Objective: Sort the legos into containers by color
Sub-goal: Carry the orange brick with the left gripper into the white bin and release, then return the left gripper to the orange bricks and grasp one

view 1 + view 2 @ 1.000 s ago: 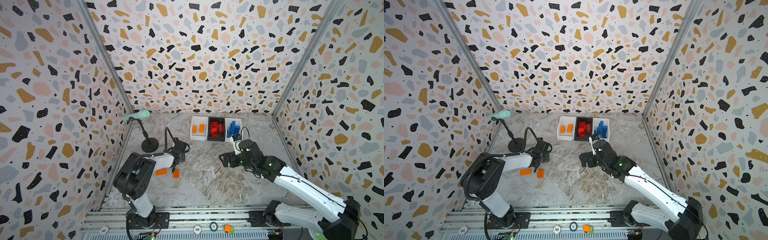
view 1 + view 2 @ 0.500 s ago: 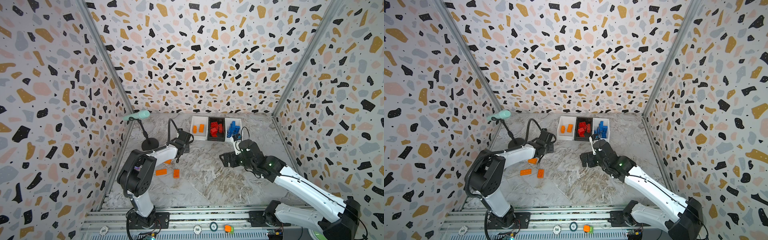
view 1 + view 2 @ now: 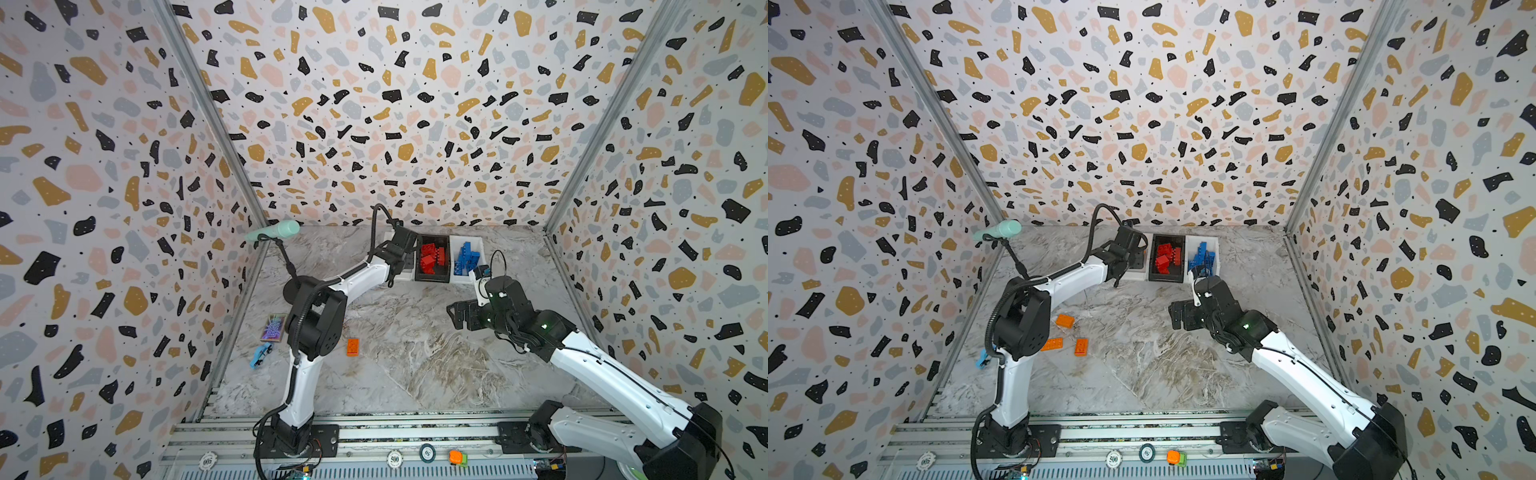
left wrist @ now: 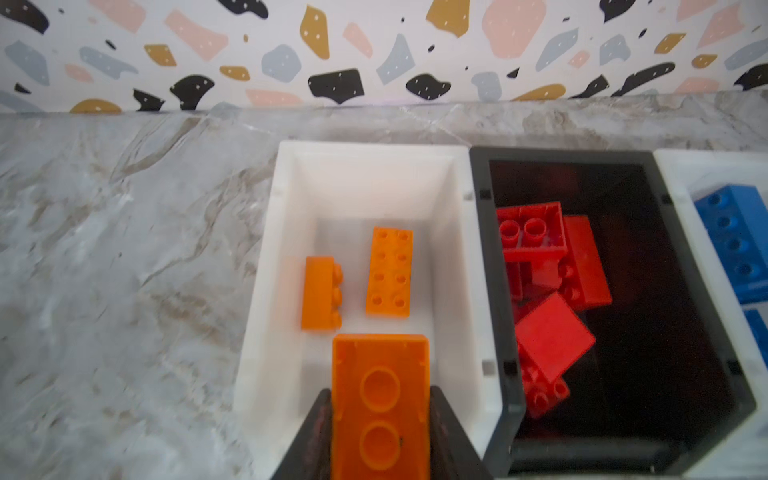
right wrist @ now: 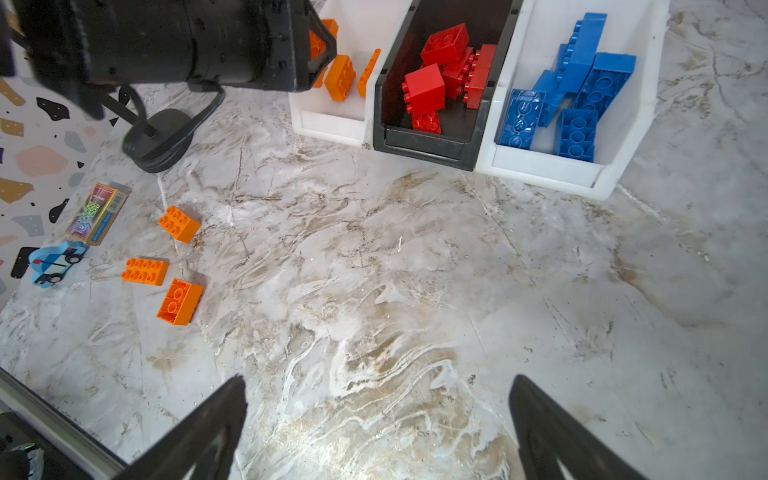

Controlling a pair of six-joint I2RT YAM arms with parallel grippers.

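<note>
Up from the table (image 5: 415, 270), now over the white bin (image 4: 370, 147). Pinching an orange brick (image 4: 380, 370) in the left gripper (image 4: 380, 392), ready to drop. Three loose bricks (image 5: 144, 272) to fetch. Holding the right gripper (image 5: 378, 380) spread, empty.

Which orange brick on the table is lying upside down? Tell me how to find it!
Find the marble table, then the light-blue toy car beside the speckled wall. Three loose orange bricks lie close to it. The upside-down brick shows round hollow holes on top, while the other two show bumpy studs.
</note>
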